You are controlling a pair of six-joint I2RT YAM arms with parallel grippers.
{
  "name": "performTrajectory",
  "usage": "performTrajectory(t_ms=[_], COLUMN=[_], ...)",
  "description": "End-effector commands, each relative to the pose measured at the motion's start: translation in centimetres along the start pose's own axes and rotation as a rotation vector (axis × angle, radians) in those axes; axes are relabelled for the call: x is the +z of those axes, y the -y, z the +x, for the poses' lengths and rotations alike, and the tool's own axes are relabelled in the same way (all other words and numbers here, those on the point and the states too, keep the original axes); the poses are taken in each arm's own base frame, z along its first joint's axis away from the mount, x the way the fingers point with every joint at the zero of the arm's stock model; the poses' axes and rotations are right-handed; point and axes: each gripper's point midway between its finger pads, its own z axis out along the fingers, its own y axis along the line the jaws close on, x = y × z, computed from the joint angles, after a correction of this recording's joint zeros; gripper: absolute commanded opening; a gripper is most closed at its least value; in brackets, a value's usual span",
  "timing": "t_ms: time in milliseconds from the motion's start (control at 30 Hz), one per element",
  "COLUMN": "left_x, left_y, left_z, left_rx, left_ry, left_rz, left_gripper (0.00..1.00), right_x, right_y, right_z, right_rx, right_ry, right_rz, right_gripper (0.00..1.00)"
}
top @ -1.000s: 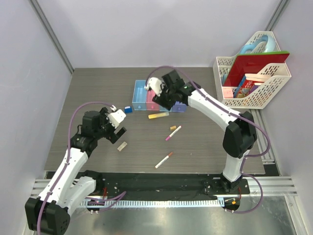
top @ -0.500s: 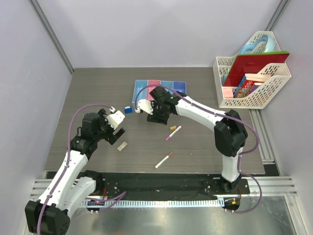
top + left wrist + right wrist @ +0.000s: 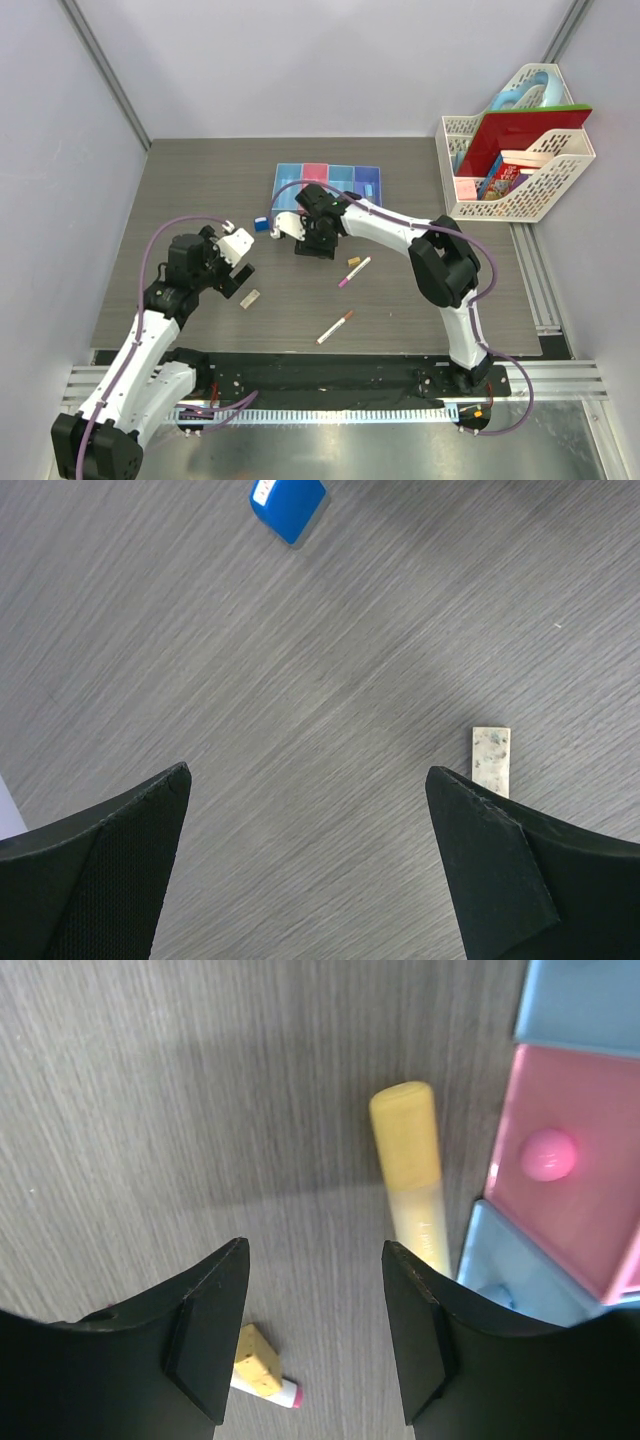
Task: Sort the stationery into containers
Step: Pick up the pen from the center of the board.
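Observation:
The containers (image 3: 327, 183) are a joined row of light blue, pink, light blue and purple bins at the table's back. In the right wrist view, my right gripper (image 3: 314, 1250) is open over bare table just in front of them. The yellow highlighter (image 3: 410, 1175) lies beyond its right finger, beside the pink bin (image 3: 590, 1215). A tan eraser (image 3: 258, 1360) and a pen tip (image 3: 287, 1394) lie by the left finger. My left gripper (image 3: 308, 772) is wide open with nothing in it, the beige eraser (image 3: 491, 760) at its right finger and the blue cube (image 3: 288, 505) farther off.
From above, two thin white pens (image 3: 355, 271) (image 3: 335, 327) lie on the table's middle, the tan eraser (image 3: 353, 262) beside the upper one. White lattice baskets (image 3: 520, 150) with books and a red folder stand at the back right. A small pink ball (image 3: 549, 1153) sits in the pink bin.
My right arm has swung from above the containers down and toward the near left, ending low over the highlighter. The left arm has barely shifted. Both grippers kept their openings.

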Motion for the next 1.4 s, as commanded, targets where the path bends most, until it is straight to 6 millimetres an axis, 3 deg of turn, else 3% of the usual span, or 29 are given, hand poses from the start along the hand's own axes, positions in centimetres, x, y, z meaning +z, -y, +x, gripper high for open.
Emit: performTrajectory(t_ms=[0,400,667,867,1000,1100,1133,1367], left_x=[0.1,0.2,0.2,0.3,0.1,0.0,0.0,-0.1], left_y=[0.1,0.0,0.1,0.3,0.2,0.1,0.2,0.3], left_z=[0.3,0.7,1.1,1.0,0.9,0.8,0.9,0.7], left_rx=[-0.012,-0.001,-0.004,-0.008,-0.009,-0.008,-0.007,-0.008], left_ry=[0.003,-0.016,-0.024,-0.022,-0.022,-0.021,-0.023,-0.017], left_rz=[-0.011,-0.018,-0.017,-0.007,-0.011,-0.011,-0.01,-0.003], left_gripper=[1.0,1.0,1.0,1.0,1.0,1.0,1.0,1.0], right_x=[-0.7,1.8,3.2,3.4,3.8,4.2,4.2,4.3], right_y=[2.4,4.1,5.0,5.0,4.5,3.7,3.5,0.9], right_z=[-2.3,-2.5,0.4,1.3,1.6,1.9,2.1,2.7], right_rx=[-0.034,-0.058,0.004,0.018,0.027,0.04,0.046,0.116], right_ry=[0.055,0.038,0.0,-0.011,-0.013,-0.015,-0.018,-0.03], right_rz=[0.076,0.064,0.001,-0.012,-0.031,-0.06,-0.071,-0.135], right_gripper=[0.61,0.61,0.61,0.59,0.52,0.4,0.32,0.06])
